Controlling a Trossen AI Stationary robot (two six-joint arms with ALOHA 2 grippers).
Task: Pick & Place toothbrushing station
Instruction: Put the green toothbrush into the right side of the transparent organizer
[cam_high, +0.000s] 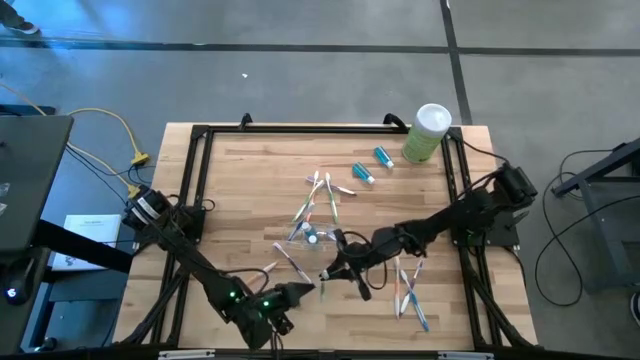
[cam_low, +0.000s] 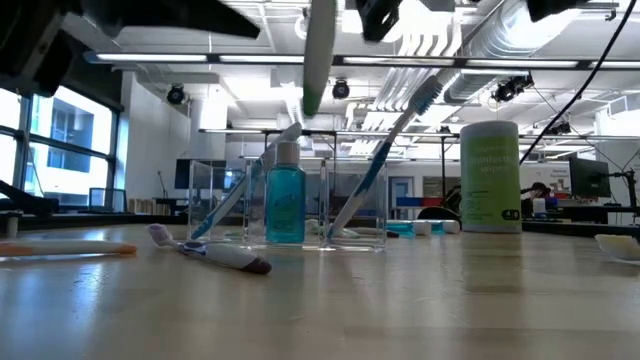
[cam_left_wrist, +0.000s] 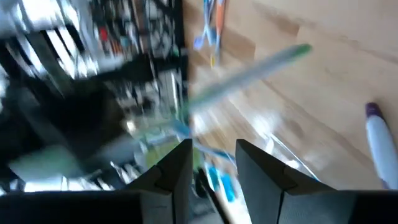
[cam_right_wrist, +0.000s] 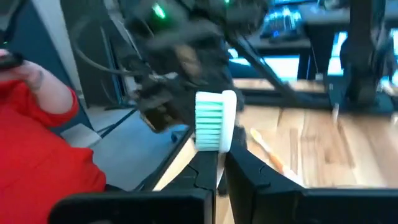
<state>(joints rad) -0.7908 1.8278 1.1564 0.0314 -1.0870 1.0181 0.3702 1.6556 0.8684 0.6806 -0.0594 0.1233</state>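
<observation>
High view: your right gripper (cam_high: 325, 273) sits over the near-middle of the table (cam_high: 250, 170), arm reaching in from the right edge. Its fingers are pinched tight on a green-bristled toothbrush (cam_right_wrist: 214, 121); the right wrist view shows the brush head standing just past the fingertips, handle clamped between them. In the low view the same brush (cam_low: 318, 55) hangs above the tabletop, clear of the wood.

Your left gripper (cam_high: 290, 297) is at the near edge, just left of the right one. In the left wrist view its fingers (cam_left_wrist: 177, 168) stand apart w/ a visible gap and nothing between them, so partly open and holding nothing. That view is too blurred to read much else; a slim green-tipped stick (cam_left_wrist: 261, 68) crosses in front of it.

The clear cup (cam_low: 285, 205) stands upright mid-table, just beyond the right gripper. Low view shows a blue white-capped tube (cam_low: 285, 200) and a blue-handled brush (cam_low: 385, 160) leaning inside it. Loose brushes lie scattered around the cup (cam_high: 310, 232): several beyond it (cam_high: 322, 190), a few near the right side (cam_high: 410, 290). Two more blue tubes (cam_high: 372, 165) lie on the far side, near the tall pale-green canister (cam_high: 427, 132) at the far right corner.

A person's red sleeve (cam_right_wrist: 43, 143) shows beside the table in the right wrist view.
</observation>
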